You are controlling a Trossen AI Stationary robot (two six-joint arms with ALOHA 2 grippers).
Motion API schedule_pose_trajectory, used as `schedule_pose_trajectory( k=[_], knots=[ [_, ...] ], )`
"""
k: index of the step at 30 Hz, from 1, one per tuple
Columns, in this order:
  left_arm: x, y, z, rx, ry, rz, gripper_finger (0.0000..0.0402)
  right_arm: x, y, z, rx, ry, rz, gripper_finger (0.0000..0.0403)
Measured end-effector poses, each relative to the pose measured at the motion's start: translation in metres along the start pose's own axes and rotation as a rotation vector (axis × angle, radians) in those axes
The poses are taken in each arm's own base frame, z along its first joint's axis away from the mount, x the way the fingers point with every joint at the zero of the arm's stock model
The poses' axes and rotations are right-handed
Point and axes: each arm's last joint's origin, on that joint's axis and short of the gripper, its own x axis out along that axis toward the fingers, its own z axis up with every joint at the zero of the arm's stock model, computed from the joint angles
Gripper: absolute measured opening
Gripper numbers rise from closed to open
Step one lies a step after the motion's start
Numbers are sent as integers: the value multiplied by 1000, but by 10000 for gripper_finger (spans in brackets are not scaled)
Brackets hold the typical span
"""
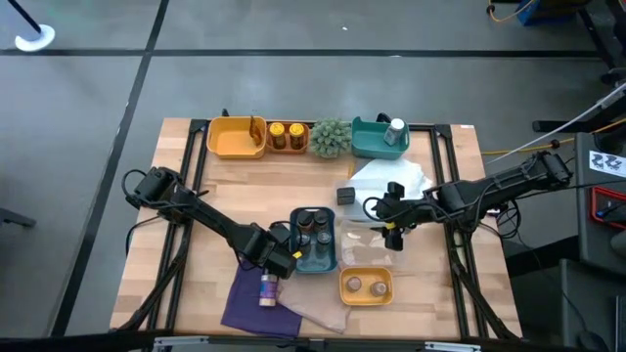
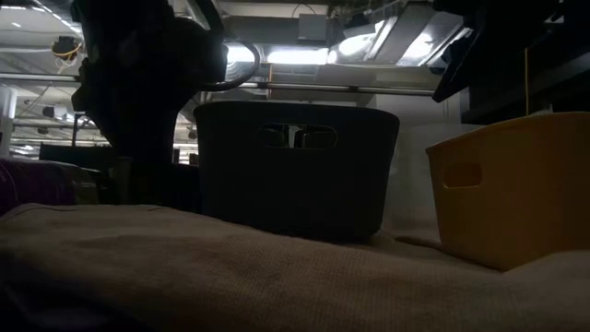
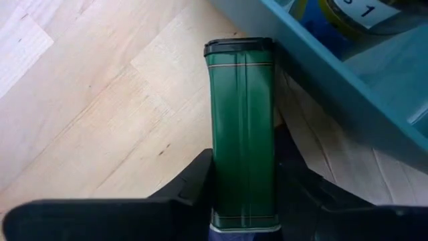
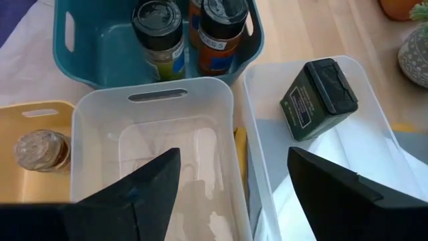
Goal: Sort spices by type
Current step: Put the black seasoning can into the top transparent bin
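Observation:
My left gripper (image 1: pixel 281 258) stands just left of the near teal tray (image 1: pixel 296 256) and is shut on a green rectangular tin (image 3: pixel 242 134) with a black lid (image 3: pixel 239 47). That tray holds several dark-lidded jars (image 4: pixel 160 30). My right gripper (image 4: pixel 234 194) hangs open above a clear tray (image 4: pixel 100 114), touching nothing. A dark green tin (image 4: pixel 317 97) lies in the white tray (image 4: pixel 381 127) beside it. Two jars (image 1: pixel 365 285) sit in the near yellow tray (image 1: pixel 344 293). Another jar (image 1: pixel 267 289) lies on the purple cloth (image 1: pixel 240 303). My left gripper pinches the green tin between its two fingers (image 3: pixel 197 184), on the two broad sides of the body's lower half (image 3: pixel 227 194). The fingers run along the tin's length, and its lidded end points away from the wrist, beside the teal tray's wall (image 3: pixel 334 87). Whether it touches the table, I cannot tell.
Along the far edge stand a yellow tray (image 1: pixel 235 137), an orange tray with jars (image 1: pixel 287 136), a green spiky plant (image 1: pixel 331 138) and a teal tray (image 1: pixel 367 142) with a white bottle (image 1: pixel 396 130). A beige cloth (image 1: pixel 318 311) lies by the purple one. Bare wood shows at the left.

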Motion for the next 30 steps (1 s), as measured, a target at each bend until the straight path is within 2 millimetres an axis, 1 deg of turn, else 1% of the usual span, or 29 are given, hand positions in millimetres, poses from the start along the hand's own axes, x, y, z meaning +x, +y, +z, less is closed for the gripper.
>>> schedule_pose_trajectory(
  k=[10, 15, 20, 26, 30],
  knots=[
    [0, 1, 0, 20, 2, 5, 111, 0, 0, 0, 0, 0, 0, 275],
    [-7, 3, 1, 35, 3, -2, 106, 0, 0, 0, 0, -1, 0, 275],
    [-23, 13, 4, 44, -8, 5, 107, 0, 0, 1, 3, -11, 4, 275],
    [-49, 32, 7, 48, -44, 31, 107, 0, 1, 4, 10, -37, 11, 276],
    [-68, 46, 11, 40, -119, 40, 106, 0, 2, 9, 24, -92, 21, 276]
  ],
)
